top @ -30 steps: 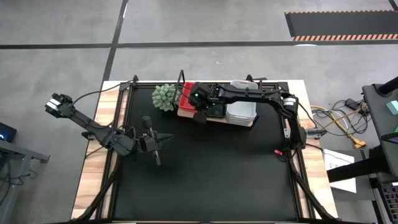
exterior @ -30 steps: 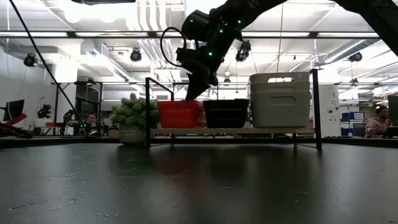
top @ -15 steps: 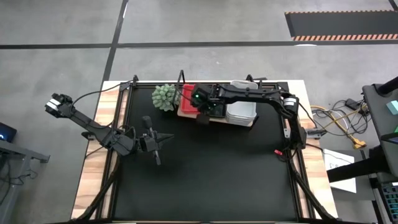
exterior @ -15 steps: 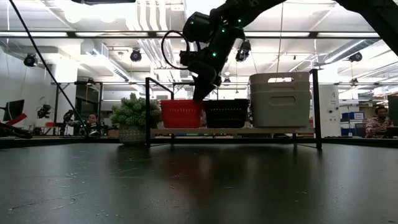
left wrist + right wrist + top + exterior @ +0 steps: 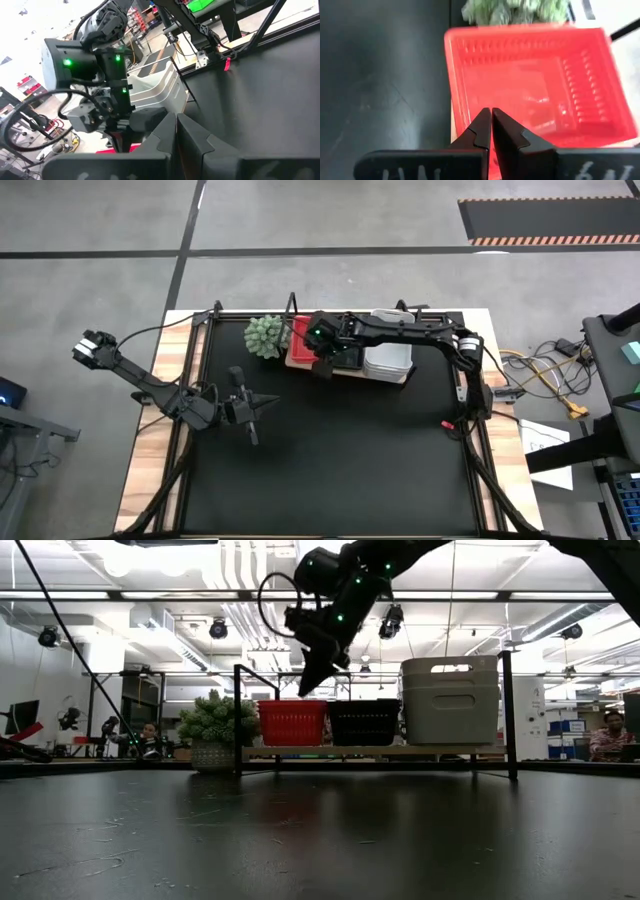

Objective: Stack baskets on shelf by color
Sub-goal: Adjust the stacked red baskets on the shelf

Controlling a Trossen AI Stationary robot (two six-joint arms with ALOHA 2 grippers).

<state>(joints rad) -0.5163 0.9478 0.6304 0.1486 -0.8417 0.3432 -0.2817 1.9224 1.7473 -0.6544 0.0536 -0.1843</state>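
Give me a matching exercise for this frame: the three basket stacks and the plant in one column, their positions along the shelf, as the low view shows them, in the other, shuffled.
Things:
1. red baskets
2. black baskets
3. white baskets
4. green plant

Places:
A. right end of the shelf
B. off the shelf's left end
C. middle of the shelf
D. left end of the shelf, below the shut right tool

Pairs: 1-D, 2-C, 3-A, 4-B
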